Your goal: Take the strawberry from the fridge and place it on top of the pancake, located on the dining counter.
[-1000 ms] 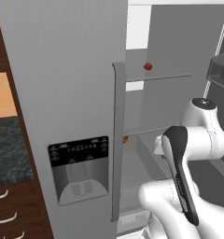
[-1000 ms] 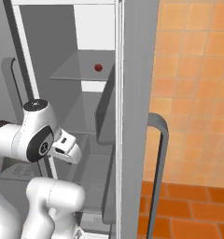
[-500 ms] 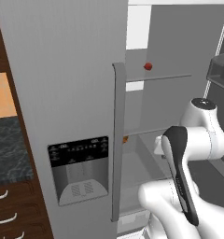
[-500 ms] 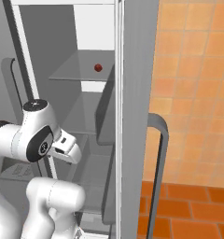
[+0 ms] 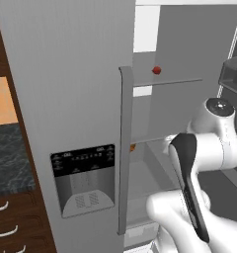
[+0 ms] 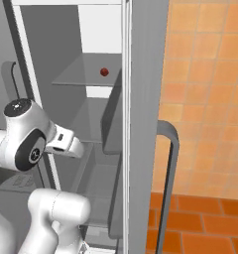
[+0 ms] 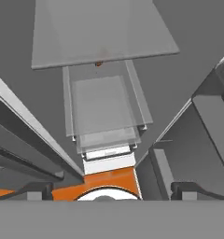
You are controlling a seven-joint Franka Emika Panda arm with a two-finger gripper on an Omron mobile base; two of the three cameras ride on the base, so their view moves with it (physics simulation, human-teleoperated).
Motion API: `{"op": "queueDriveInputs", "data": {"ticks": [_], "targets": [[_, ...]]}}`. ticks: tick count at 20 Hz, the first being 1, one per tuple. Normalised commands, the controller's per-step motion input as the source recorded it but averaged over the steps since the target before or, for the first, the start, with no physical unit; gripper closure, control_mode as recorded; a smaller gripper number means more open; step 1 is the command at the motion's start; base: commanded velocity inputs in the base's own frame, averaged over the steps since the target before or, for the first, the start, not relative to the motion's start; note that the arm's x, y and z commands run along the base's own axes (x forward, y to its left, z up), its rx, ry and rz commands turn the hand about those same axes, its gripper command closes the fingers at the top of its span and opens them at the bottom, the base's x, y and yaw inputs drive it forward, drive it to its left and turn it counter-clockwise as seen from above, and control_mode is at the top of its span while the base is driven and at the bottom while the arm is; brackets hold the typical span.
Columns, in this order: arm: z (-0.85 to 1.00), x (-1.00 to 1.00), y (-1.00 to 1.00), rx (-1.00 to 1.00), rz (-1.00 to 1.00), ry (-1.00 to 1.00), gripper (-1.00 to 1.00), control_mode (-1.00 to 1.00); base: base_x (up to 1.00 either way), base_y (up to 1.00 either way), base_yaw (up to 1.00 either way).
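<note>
1. Orange tiled wall (image 6: 205, 74) stands to the right of the fridge (image 5: 66, 89), and a black-topped dark-wood cabinet (image 5: 7, 163) stands at the fridge's left side.
2. Grey and tall, the fridge has its right compartment open; the left door is shut, with a long vertical handle (image 5: 123, 148) and a black-panelled dispenser (image 5: 83, 175).
3. The opened right door (image 6: 143, 114) stands edge-on in the right base view, its own dark handle (image 6: 168, 183) curving off its outer face.
4. The white arm reaches into the open compartment; the gripper (image 7: 107, 190) points down toward the fridge floor, its two dark finger tips (image 7: 37, 190) set wide apart at the bottom of the hand view with nothing between them.
5. The strawberry (image 5: 156, 70) is a tiny red fruit resting on the upper glass shelf (image 5: 170, 79), well above the hand and apart from it.
6. In the right base view the strawberry (image 6: 104, 72) lies near the middle of that shelf, higher than the arm's wrist.
7. A small orange-brown item (image 5: 133, 147) sits on the lower shelf by the left door's edge, nearer the hand's height; in the hand view it shows as a small speck (image 7: 99, 64) at a shelf's edge.
8. Below the hand lie clear drawers (image 7: 104, 112) and a strip of orange floor (image 7: 109, 179).
</note>
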Motion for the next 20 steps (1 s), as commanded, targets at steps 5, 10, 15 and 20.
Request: {"op": "queueDriveInputs", "data": {"ticks": [5, 10, 15, 20], "targets": [[0.77, 0.19, -0.15, -0.08, 0.38, -0.23, -1.00, -1.00, 0.00, 0.00, 0.00], [0.70, 0.31, 0.07, -0.04, 0.25, -0.18, -1.00, -1.00, 0.00, 0.00, 0.00], [0.54, 0.42, 0.30, -0.10, -0.01, -0.22, -1.00, -1.00, 0.00, 0.00, 0.00], [0.30, 0.39, -0.13, 0.14, -0.03, -0.12, -1.00, -1.00, 0.00, 0.00, 0.00]]}}
